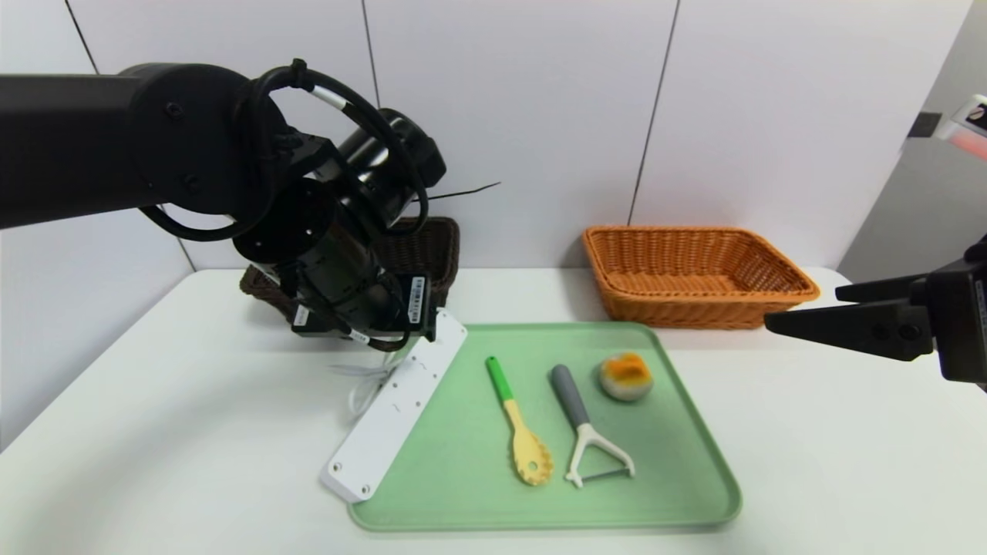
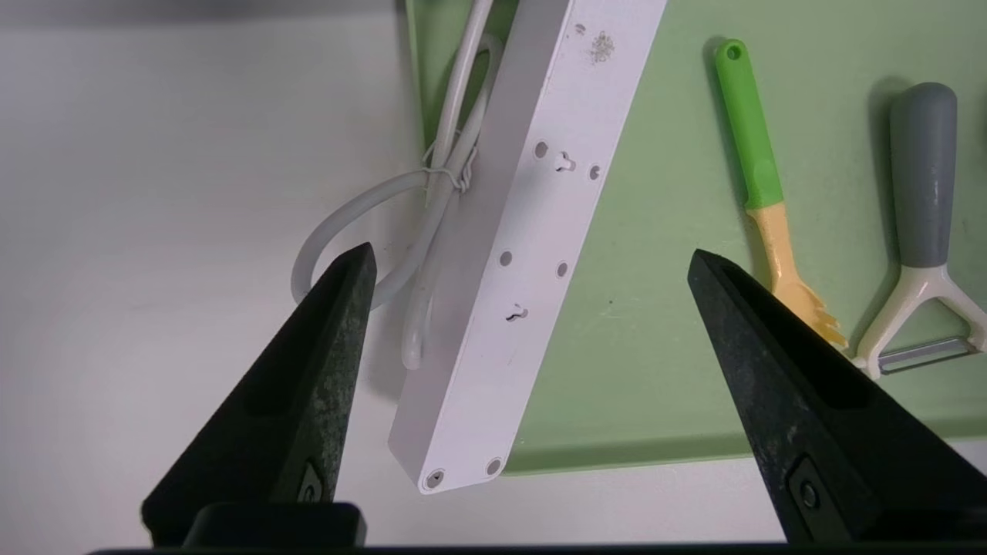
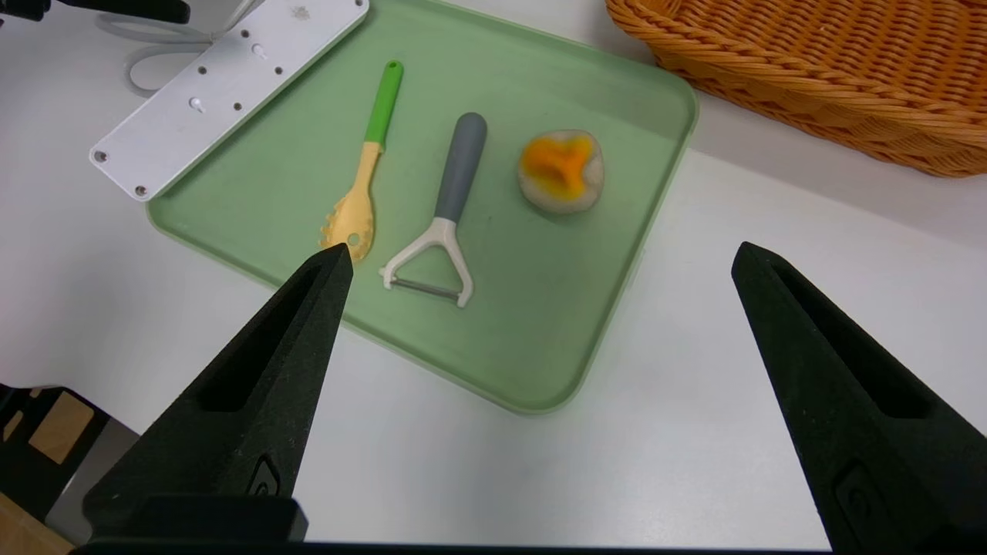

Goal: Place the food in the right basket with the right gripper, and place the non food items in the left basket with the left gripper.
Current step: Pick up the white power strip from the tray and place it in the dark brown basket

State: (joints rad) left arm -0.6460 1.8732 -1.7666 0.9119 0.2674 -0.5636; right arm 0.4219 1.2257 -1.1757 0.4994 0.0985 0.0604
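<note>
Your left pincer (image 2: 524, 266) hangs over the upper left corner of the green tray (image 1: 678, 462), its black fingers (image 2: 324, 347) spread wide apart with nothing between them. In the left wrist view the white power strip (image 2: 524, 231) lies directly below that gap, face down (screw holes and mounting slots up), apart from both fingers. In the head view the power strip runs diagonally left of centre, resting across the tray's left rim, its far end over the tray and its near end out over the white tabletop (image 1: 154, 432), with its coiled white cord (image 1: 362, 385) on the tabletop just left of it.

On the tray, right of the strip, you have a pasta spoon (image 1: 518, 425) with a green handle and yellow head, then a grey-handled peeler (image 1: 584, 425), then a round grey and orange food item (image 1: 626, 376) toward the tray's upper right. All three lie apart from one another.

The dark brown basket (image 1: 428, 250) sits at upper centre-left, mostly hidden behind your left arm. The orange basket (image 1: 698, 271) sits at upper right, just beyond the tray.

Your right pincer (image 3: 540, 258) is held at the right edge of the head view, above the tabletop, jaws wide apart and empty, well away from the food item.
</note>
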